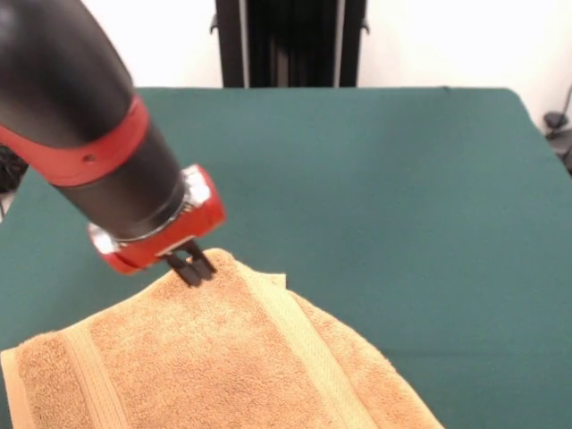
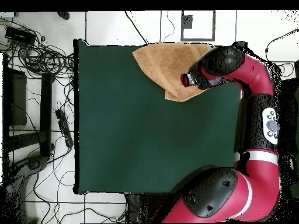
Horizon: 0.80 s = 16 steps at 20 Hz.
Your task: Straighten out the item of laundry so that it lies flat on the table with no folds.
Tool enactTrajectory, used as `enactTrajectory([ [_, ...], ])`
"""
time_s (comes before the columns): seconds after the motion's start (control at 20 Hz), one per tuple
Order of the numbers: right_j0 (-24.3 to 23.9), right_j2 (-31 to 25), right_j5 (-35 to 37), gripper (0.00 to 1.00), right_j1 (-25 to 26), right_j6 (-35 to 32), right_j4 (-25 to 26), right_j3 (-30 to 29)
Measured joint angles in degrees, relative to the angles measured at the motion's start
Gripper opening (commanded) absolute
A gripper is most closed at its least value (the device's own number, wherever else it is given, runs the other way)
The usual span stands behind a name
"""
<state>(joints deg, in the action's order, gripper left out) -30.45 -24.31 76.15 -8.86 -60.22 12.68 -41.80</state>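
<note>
Orange-tan terry cloth is filling the lower left part of the front view: the towel (image 1: 214,357) is lying on the table (image 1: 402,197), close to the near edge, and it is reaching out of the picture at the bottom. A paler woven band is running across it, and a second layer is showing under its right side, so it is not lying flat. The gripper (image 1: 193,268) is just above the towel, near its far edge, with its black fingers (image 1: 188,265) close together. In the overhead view the towel (image 2: 163,64) is lying at a table corner under the arm (image 2: 257,76).
</note>
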Motion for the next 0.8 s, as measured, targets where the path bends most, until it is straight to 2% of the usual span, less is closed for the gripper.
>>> enactTrajectory([
  [0.4,0.4,1.0,-1.7,0.00,-0.4,0.0,5.4,0.0],
  [0.8,1.7,1.1,-4.7,0.00,-0.4,0.0,8.3,0.0],
])
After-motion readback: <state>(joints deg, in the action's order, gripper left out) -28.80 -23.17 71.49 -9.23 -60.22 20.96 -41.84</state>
